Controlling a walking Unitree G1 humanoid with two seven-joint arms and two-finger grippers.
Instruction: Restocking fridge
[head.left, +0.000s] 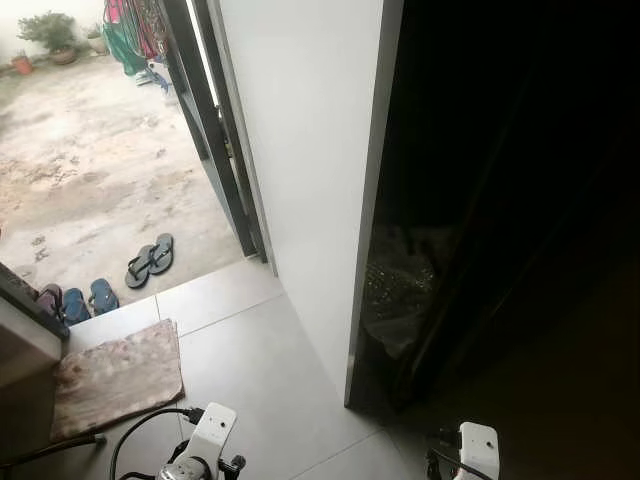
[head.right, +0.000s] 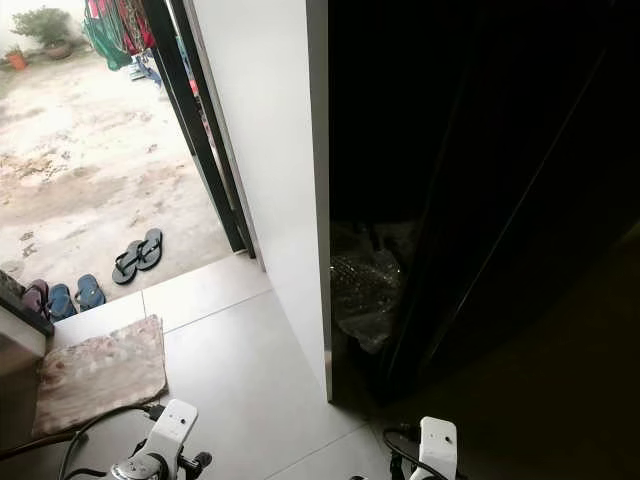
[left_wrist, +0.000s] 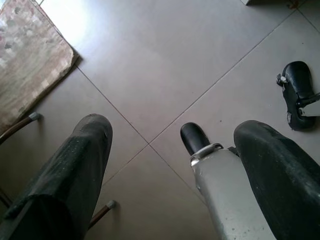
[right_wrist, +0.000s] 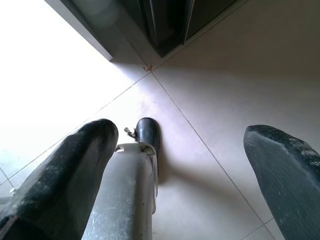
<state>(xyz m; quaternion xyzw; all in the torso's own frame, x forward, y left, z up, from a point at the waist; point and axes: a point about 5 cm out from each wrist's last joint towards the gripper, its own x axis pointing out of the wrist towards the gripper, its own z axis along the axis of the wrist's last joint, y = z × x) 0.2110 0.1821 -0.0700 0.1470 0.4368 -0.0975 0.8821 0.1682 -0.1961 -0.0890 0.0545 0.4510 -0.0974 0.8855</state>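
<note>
No fridge or stock item can be made out. A tall white panel (head.left: 300, 150) stands ahead of me, with a very dark space (head.left: 500, 200) to its right. Low in that dark space lies crinkled clear plastic (head.left: 400, 290). Both arms hang at my sides; their white wrists show at the bottom, the left arm (head.left: 205, 445) and the right arm (head.left: 478, 448). My left gripper (left_wrist: 175, 127) is open over the grey floor tiles, holding nothing. Open and empty too, my right gripper (right_wrist: 185, 132) points down at the tiles beside my own leg (right_wrist: 125, 190).
A black-framed doorway (head.left: 215, 130) on the left opens onto a concrete yard (head.left: 90, 150). Black flip-flops (head.left: 150, 258) and blue sandals (head.left: 85, 298) lie at the threshold. A patterned mat (head.left: 115, 375) covers the tiles inside, with thin metal legs (left_wrist: 20, 125) near it.
</note>
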